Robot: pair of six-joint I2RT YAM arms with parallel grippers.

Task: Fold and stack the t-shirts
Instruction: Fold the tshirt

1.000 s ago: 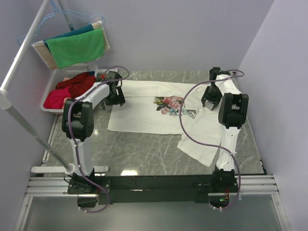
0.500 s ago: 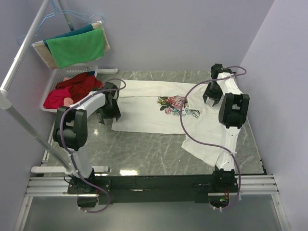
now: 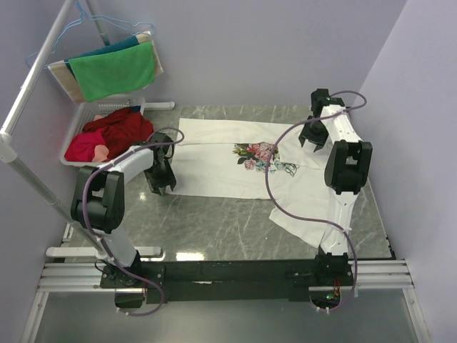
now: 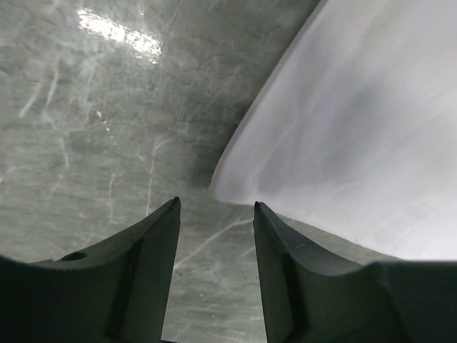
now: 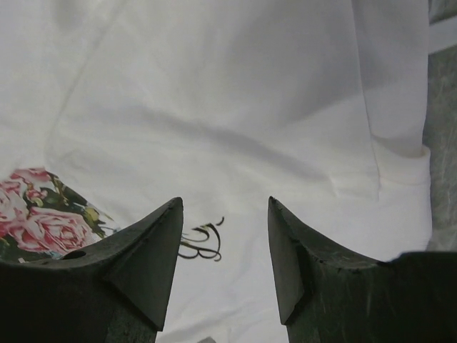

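Observation:
A white t-shirt (image 3: 221, 161) with a pink-rose print (image 3: 258, 153) and dark script lies spread on the grey marble table, one part hanging toward the front right (image 3: 307, 211). My left gripper (image 3: 161, 183) is open and empty, low over the table at the shirt's near-left corner; that corner (image 4: 235, 179) lies just past its fingertips (image 4: 171, 214). My right gripper (image 3: 311, 136) is open and empty above the shirt's far right part, near the print; roses (image 5: 36, 221) and script (image 5: 203, 243) show in the right wrist view.
A white basket (image 3: 78, 121) with red cloths (image 3: 111, 128) stands at the table's far left. Green and teal cloths (image 3: 114, 68) hang on a rack above it. A slanted white pole (image 3: 36, 186) runs along the left side.
My left gripper has moved toward me along the shirt's left edge to its near-left corner. My right gripper has moved a little farther back. The shirt's left part lies flatter.

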